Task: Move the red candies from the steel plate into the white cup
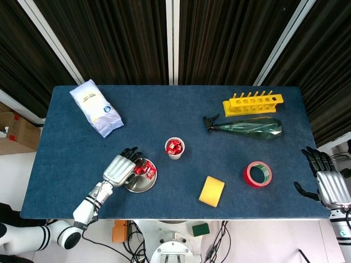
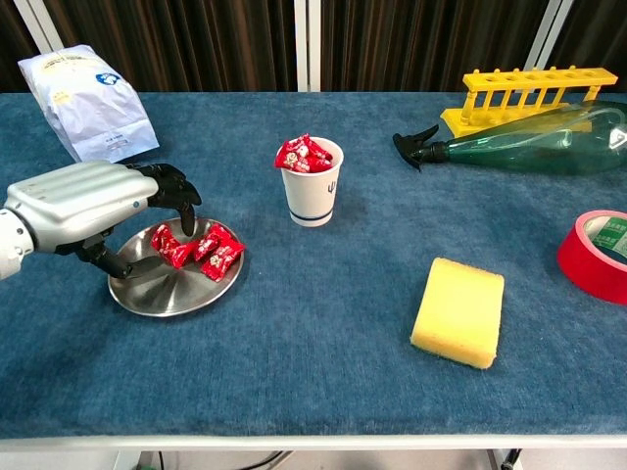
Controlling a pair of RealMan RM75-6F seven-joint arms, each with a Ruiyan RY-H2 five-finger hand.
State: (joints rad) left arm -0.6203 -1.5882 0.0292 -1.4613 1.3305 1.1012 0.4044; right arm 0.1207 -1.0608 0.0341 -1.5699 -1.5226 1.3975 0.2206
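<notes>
Left hand (image 2: 93, 211) hovers over steel plate (image 2: 157, 289), fingers parted and empty, fingertips (image 2: 184, 211) just above red candies (image 2: 199, 247).

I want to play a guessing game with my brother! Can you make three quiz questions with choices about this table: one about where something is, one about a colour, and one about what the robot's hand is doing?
1. Where is the sponge?
A. inside the cup
B. on the table
C. on the plate

2. What colour is the tube rack?
A. yellow
B. purple
C. white

3. What is the left hand doing?
A. gripping the bottle
B. lifting the tape roll
C. reaching over the steel plate, fingertips at the candies

Answers:
1 B: the sponge lies flat on the table.
2 A: the tube rack is yellow.
3 C: the left hand is over the steel plate by the red candies.
</notes>
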